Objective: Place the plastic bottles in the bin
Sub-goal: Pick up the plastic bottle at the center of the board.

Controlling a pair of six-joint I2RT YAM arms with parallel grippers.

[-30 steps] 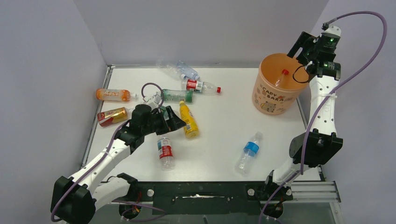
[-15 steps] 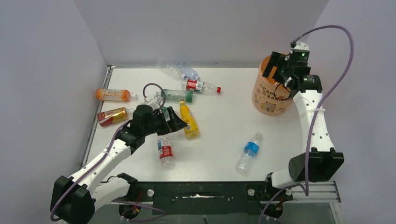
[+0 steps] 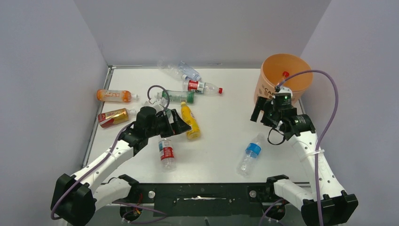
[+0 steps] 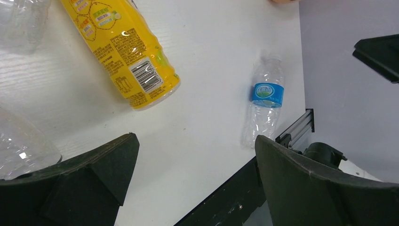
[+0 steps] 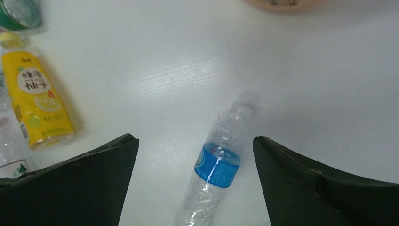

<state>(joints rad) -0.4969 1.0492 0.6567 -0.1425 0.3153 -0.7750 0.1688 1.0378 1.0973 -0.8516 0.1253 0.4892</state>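
Note:
The bin (image 3: 295,66) stands at the back right, a red-capped bottle (image 3: 284,74) inside it. My right gripper (image 3: 261,115) hangs open in front of the bin, above and beyond a clear blue-labelled bottle (image 3: 251,153) that lies flat. In the right wrist view that bottle (image 5: 216,165) lies between and below the spread fingers of my right gripper (image 5: 195,140). My left gripper (image 3: 182,123) is open and empty beside the yellow bottle (image 3: 189,121), which lies ahead of my left gripper (image 4: 195,141) in its wrist view as the yellow bottle (image 4: 122,47). A red-labelled clear bottle (image 3: 166,153) lies just below it.
More bottles lie at the left and back: an orange one (image 3: 113,96), a red-gold one (image 3: 113,117), a green one (image 3: 179,97), a red-labelled one (image 3: 202,87) and a clear one (image 3: 186,70). Grey walls enclose the table; a black rail (image 3: 202,193) runs along the near edge.
My right arm swung down and left from above the bin to the table in front of it, its jaws widening. The left arm stayed almost still.

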